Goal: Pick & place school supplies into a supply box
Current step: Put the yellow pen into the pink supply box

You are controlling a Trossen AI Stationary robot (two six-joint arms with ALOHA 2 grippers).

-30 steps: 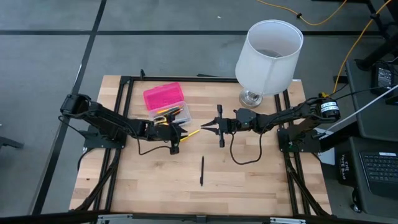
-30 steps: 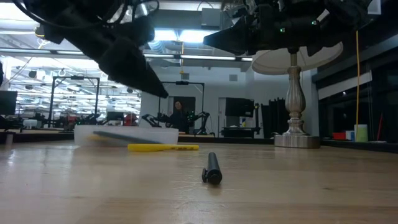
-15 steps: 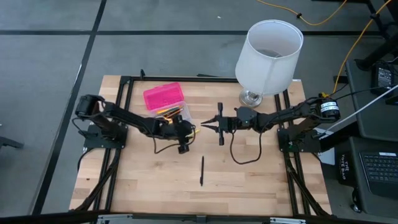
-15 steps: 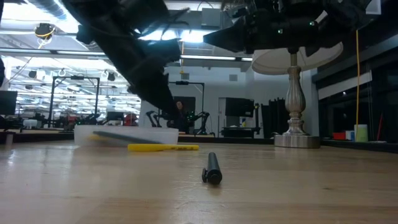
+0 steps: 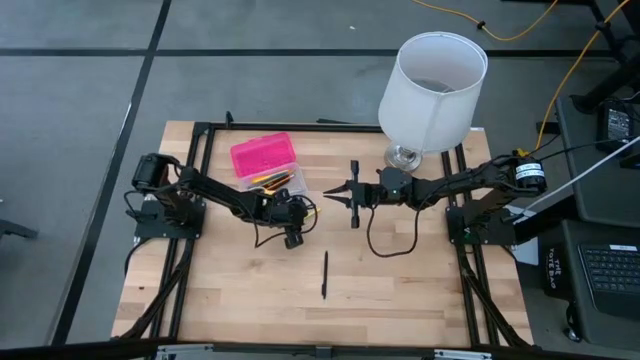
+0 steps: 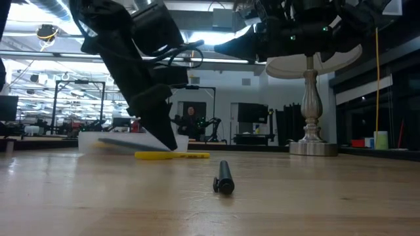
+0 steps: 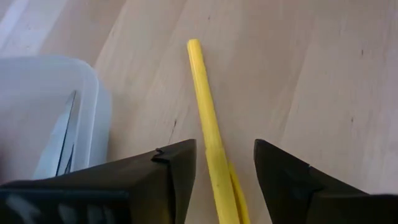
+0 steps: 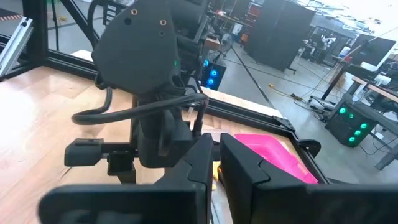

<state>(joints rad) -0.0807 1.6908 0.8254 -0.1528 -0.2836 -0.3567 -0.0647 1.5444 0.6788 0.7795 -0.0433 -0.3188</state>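
Observation:
The supply box has a hot-pink lid [image 5: 264,155] and a clear base [image 5: 287,183] holding several pens; the base also shows in the left wrist view [image 7: 50,106]. A yellow pen [image 7: 204,106] lies flat on the table just right of the box, also in the low view [image 6: 172,155]. My left gripper [image 7: 225,155] is open and low over it [image 6: 167,141], one finger on either side of the pen, not plainly touching. A black pen [image 5: 325,274] lies nearer the table's near edge. My right gripper [image 5: 330,196] hovers shut, right of the box, above the table.
A large white lamp [image 5: 432,90] stands on its metal foot [image 6: 312,147] at the table's far right. A black frame rail [image 5: 200,180] edges the wooden table. Bare wood surrounds the black pen [image 6: 224,178].
My left gripper has come down steeply until its open fingers straddle the yellow pen near the table top. The pens and the box have stayed where they were.

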